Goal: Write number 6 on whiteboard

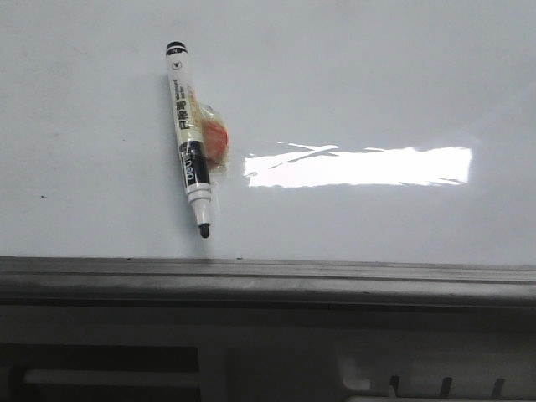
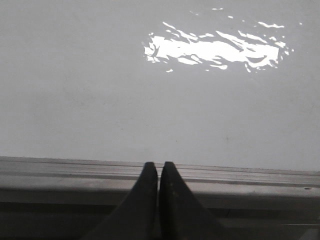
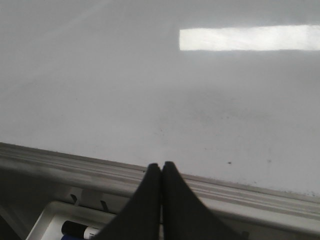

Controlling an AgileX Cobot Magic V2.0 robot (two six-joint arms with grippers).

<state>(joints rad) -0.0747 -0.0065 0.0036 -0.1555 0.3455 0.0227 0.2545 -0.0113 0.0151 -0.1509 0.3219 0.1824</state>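
1. My left fingers (image 2: 158, 172) are pressed together, nothing between them. They sit at bottom centre of the left wrist frame, over the grey frame edge (image 2: 75, 170) of the whiteboard (image 2: 100, 100).
2. My right fingers (image 3: 161, 172) are likewise pressed together and empty, at bottom centre of the right wrist frame, tips over the same kind of frame edge. Below it, lower left, a white tray (image 3: 50, 215) holds a spare marker (image 3: 80, 231) with a dark cap.
3. Neither arm shows in the front view, so I judge both are parked back off the board, clear of the writing area.
4. The whiteboard fills the upper two thirds of the front frame. A bright rectangular glare (image 1: 360, 166) lies right of centre; it is a reflection, not a mark.
5. The number 6 is not on the board: no stroke visible in any view. Task not yet begun.
6. A white marker pen (image 1: 188, 138) sits upper left of the front frame, black tip (image 1: 204, 230) pointing down, uncapped. An orange-red object (image 1: 216, 141) in clear wrapping touches its right side; likely a mount holding the pen to the surface, though I cannot confirm this.
7. Judgement: next is to spread one set of fingers and take the pen by its barrel. Risk: the mount may resist.
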